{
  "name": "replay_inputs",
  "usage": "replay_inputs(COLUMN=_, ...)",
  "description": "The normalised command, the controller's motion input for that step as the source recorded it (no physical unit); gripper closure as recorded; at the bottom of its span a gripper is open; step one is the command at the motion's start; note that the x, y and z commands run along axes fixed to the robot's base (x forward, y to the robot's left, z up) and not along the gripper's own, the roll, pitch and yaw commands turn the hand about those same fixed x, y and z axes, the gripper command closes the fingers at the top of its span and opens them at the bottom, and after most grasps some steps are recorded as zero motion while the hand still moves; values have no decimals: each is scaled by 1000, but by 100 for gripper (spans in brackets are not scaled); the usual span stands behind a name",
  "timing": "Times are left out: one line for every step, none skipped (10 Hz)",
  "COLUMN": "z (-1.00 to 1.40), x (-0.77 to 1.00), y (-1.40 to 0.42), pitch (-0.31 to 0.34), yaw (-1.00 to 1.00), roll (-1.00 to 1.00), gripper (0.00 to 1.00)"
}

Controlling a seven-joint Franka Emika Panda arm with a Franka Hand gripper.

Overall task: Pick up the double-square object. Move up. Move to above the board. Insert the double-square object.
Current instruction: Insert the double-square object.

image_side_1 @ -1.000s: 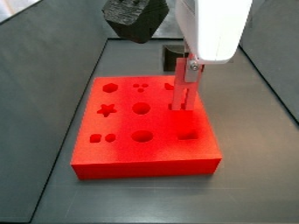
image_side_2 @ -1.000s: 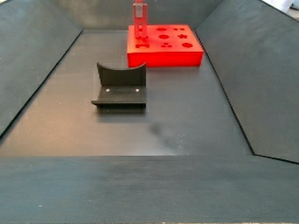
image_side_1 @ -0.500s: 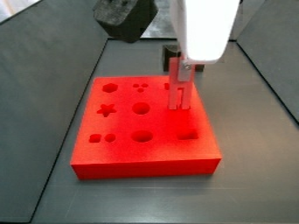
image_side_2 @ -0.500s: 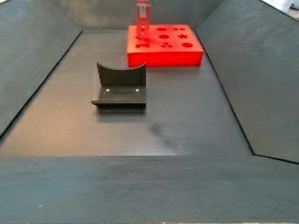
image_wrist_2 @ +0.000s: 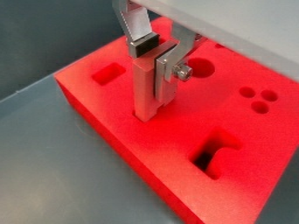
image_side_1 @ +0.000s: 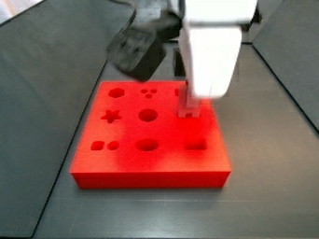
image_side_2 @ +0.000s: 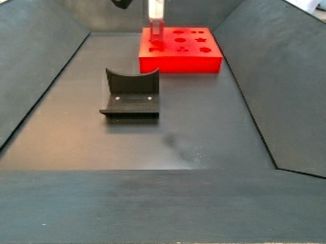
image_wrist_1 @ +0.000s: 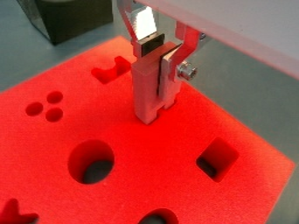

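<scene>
The double-square object (image_wrist_1: 145,87) is a salmon-red bar standing upright with its lower end in a cut-out of the bright-red board (image_wrist_1: 251,122). My gripper (image_wrist_1: 159,54) is shut on the bar's upper part, one silver finger on each side. Both wrist views show this; the bar (image_wrist_2: 146,92) stands near the board's (image_wrist_2: 140,149) edge. In a side view the white gripper body (image_side_1: 210,47) sits low over the board (image_side_1: 169,131), with only a short piece of the bar (image_side_1: 189,105) showing. The far side view shows the bar (image_side_2: 155,29) on the board (image_side_2: 192,59).
The dark fixture (image_side_2: 130,95) stands on the floor, well apart from the board. Sloped dark walls (image_side_2: 45,86) ring the floor. The board has star, circle, square and hexagon cut-outs (image_side_1: 148,116). A dark object (image_wrist_1: 70,22) lies beyond the board's edge.
My gripper has come straight down with the bar. Less of the bar shows above the board now, and its lower end has gone into the cut-out.
</scene>
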Motion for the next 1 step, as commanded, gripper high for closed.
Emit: replay_inputs(z=0, x=0, y=0, pitch=0, yaw=0, roll=0, gripper=100)
